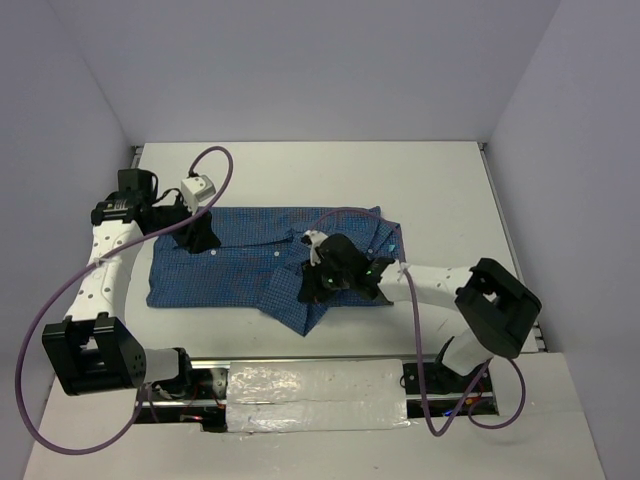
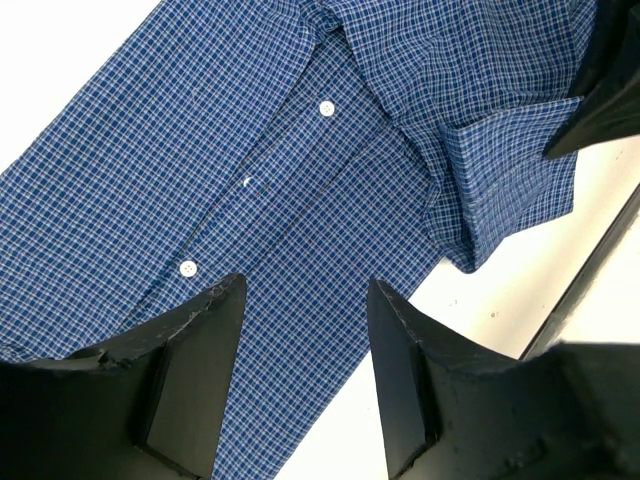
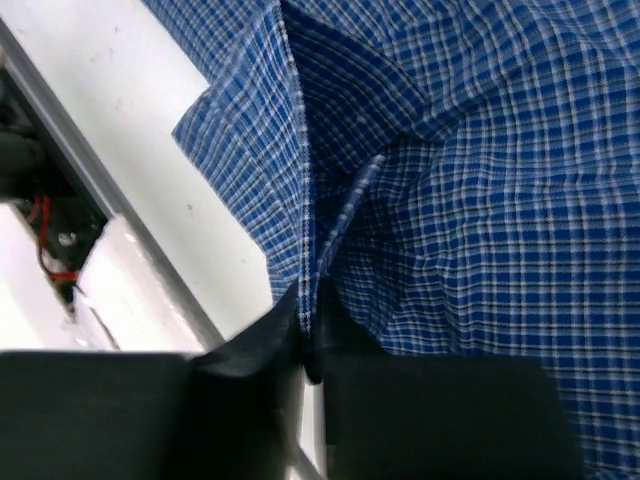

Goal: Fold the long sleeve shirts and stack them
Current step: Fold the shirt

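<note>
The blue finely checked long sleeve shirt point(image 1: 245, 265) lies spread on the white table, with a fold of cloth bunched at its near right part. My left gripper point(image 1: 203, 240) hangs open over the shirt's upper left; in the left wrist view its jaws point(image 2: 305, 300) stand apart above the button placket point(image 2: 255, 180), holding nothing. My right gripper point(image 1: 318, 283) is shut on a raised fold of the shirt; in the right wrist view the jaws point(image 3: 310, 310) pinch a cloth edge point(image 3: 300, 200).
The white table point(image 1: 440, 190) is walled by pale panels at the back and both sides. A metal rail and a foil-like strip point(image 1: 315, 395) run along the near edge between the arm bases. A cuffed sleeve end point(image 2: 510, 170) lies near the table edge.
</note>
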Available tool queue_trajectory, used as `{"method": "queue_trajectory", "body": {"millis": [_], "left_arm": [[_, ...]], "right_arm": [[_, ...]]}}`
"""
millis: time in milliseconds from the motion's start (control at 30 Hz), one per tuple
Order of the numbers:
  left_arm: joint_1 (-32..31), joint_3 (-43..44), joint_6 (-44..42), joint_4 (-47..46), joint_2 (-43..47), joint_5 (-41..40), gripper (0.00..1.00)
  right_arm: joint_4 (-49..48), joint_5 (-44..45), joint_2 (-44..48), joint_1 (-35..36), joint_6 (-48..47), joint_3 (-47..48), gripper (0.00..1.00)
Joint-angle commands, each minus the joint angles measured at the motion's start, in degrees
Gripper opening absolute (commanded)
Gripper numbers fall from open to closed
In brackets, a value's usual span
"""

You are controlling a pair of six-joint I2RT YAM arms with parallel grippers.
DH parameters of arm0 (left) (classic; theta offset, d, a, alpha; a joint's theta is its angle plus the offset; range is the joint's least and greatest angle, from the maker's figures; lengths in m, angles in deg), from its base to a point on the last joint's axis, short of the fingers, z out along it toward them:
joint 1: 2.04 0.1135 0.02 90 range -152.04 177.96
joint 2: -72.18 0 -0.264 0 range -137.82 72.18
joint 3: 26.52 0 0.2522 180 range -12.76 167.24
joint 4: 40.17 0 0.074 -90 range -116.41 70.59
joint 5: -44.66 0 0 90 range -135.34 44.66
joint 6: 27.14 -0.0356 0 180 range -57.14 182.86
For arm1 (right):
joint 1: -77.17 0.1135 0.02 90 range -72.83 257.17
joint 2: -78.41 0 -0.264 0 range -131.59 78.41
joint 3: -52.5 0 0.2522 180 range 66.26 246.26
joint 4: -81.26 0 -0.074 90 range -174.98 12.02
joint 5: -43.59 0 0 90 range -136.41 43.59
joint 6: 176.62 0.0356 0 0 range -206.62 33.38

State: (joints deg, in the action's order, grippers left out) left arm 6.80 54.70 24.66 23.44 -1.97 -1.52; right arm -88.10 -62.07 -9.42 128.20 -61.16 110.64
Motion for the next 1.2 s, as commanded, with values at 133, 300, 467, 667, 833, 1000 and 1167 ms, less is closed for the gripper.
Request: {"method": "queue_trajectory", "body": {"millis": [133,300,467,667,833,1000,1167], "left_arm": [[-0.1,1.4,0.6,-0.1,0.3,1.7,0.64],[-0.1,2.1,1.6,-2.0,-0.6,1.1,0.62],[-0.1,2.0,0.8,-1.9,-1.1,0.6,0.62],[-0.1,1.3,0.0,-2.3,-1.6,-0.3,0.62],[-0.1,2.3,-0.7,-1.4,-2.6,0.0,0.62],[-0.1,2.4,-0.8,-1.5,-3.5,-0.1,0.62],[-0.1,3.0,-1.4,-1.0,-4.6,-0.1,0.62]], "right_arm": [[11.6,0.8,16.3,4.5,-9.1,5.9,0.00],[21.9,0.4,24.8,10.3,-12.3,8.8,0.00],[27.2,-1.4,26.5,15.0,-14.7,11.3,0.00],[33.1,-3.4,24.6,15.0,-19.1,16.8,0.00],[37.9,-9.1,22.4,15.9,-20.0,20.7,0.00],[40.6,-12.6,23.7,15.9,-21.3,21.2,0.00],[40.8,-19.4,23.5,14.6,-22.7,20.0,0.00]]}}
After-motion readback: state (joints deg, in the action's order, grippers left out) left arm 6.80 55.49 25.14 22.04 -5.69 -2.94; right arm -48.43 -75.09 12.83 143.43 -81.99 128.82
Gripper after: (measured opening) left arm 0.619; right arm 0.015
